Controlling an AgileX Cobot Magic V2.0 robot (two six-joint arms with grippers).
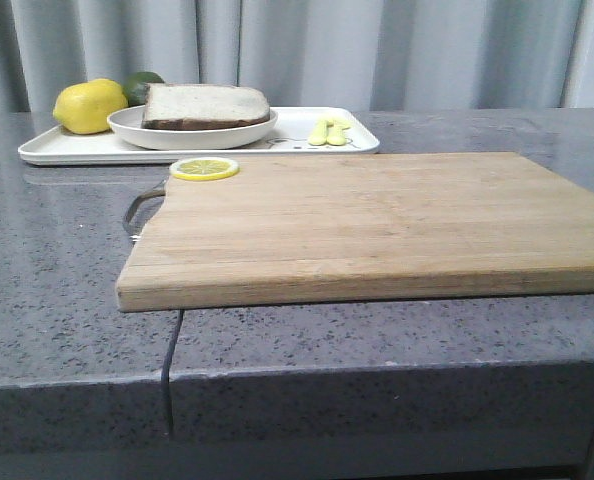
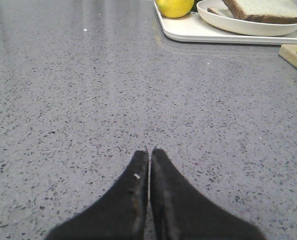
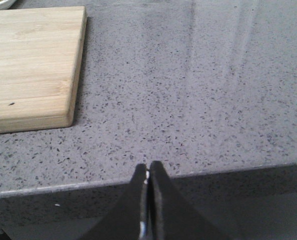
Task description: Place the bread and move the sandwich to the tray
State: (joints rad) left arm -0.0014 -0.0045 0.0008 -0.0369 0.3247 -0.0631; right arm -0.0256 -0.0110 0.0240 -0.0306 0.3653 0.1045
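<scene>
The left gripper [image 2: 149, 151] is clenched on nothing, fingertips pressed together low over bare grey countertop [image 2: 88, 100]. The right gripper [image 3: 148, 167] is likewise closed and empty, hanging at the countertop's near edge, beside the end of the wooden cutting board [image 3: 33, 65].

Outward from there, the sandwich [image 1: 205, 105] lies in a round white plate [image 1: 192, 134], and the plate sits on the tray [image 1: 287, 125] by the far left edge of the countertop, next to a lemon [image 1: 90, 106]. A lemon slice [image 1: 204, 168] rests on the board's far left corner.

The bread [image 2: 266, 10] looks soft, light and easily crushed, so a pinch would likely dent it. The stiff plate rim seems the safer hold, though probably smooth and slippery.
</scene>
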